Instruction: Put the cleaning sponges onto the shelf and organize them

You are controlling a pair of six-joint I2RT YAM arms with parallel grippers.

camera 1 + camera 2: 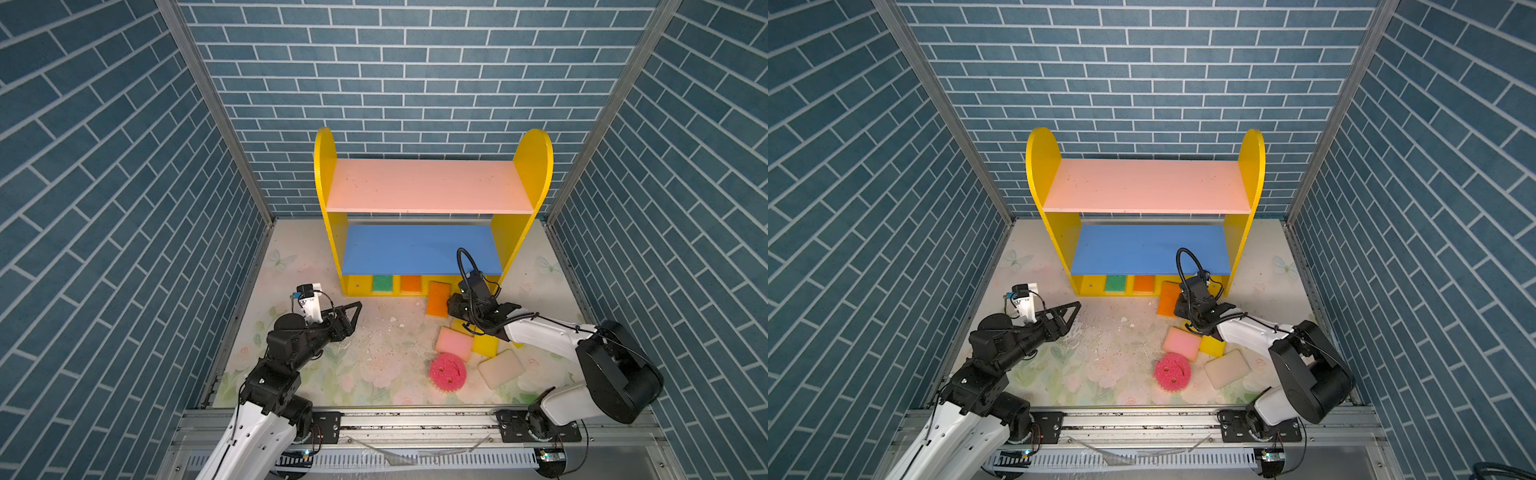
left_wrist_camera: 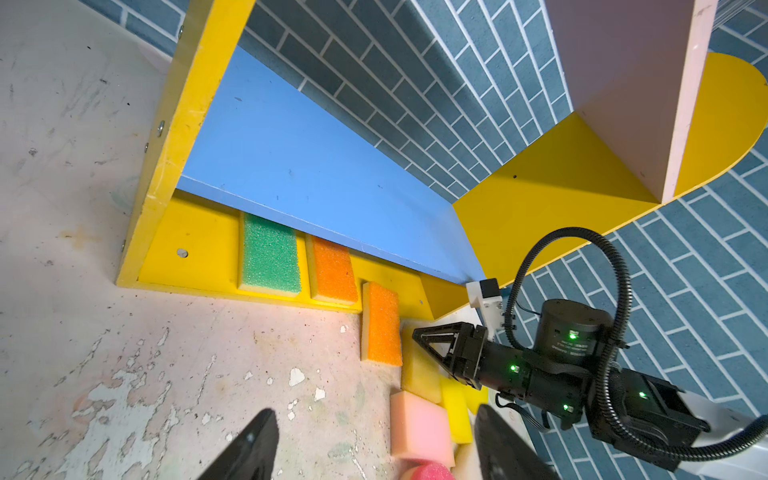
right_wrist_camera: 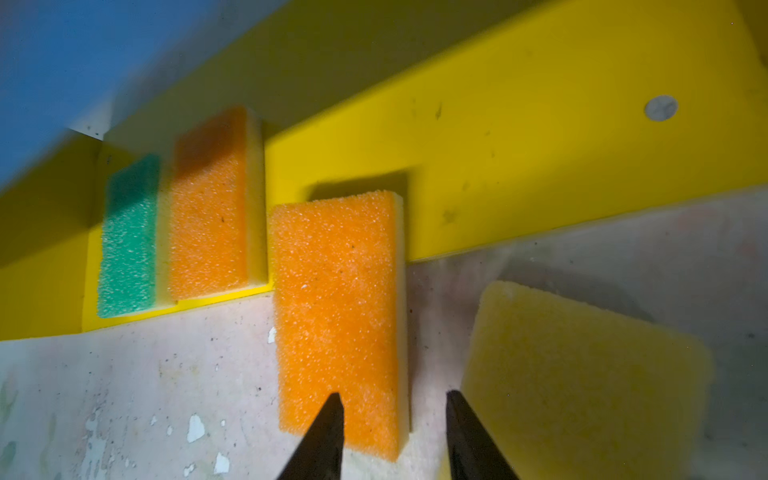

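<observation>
Shelf [image 1: 424, 187] stands at the back edge of the worktop [image 1: 332, 374], a little right of centre.

On its yellow base [image 1: 357, 284], under the front lip of the blue middle board [image 1: 415, 249], a green sponge [image 1: 382, 284] lies flat. An orange sponge [image 1: 411, 284] lies flat just beside it on the right.

Second orange sponge [image 3: 336, 311] lies flat just beside the first. Its far end is up on the base's front edge and its near end is on the worktop.

Right claw [image 3: 394, 401] hovers low over that near end. Jaws are parted, one fingertip [image 3: 332, 415] is above the orange face, and nothing is gripped.

Yellow sponge [image 3: 582, 374] lies on the worktop just to the right of the second orange one. In both top views it is mostly hidden under the right arm.

Further toward the front edge, right of centre:
- pink sponge [image 1: 454, 341], touching a yellow block [image 1: 486, 345] on its right
- round pink sponge [image 1: 447, 370] with a smiley face, nearest the front edge
- cream sponge [image 1: 500, 369], near the round one but apart from it

Left claw [image 1: 355, 309] hangs over the worktop's left half, near the shelf's front-left corner. Jaws are spread wide and empty.
</observation>
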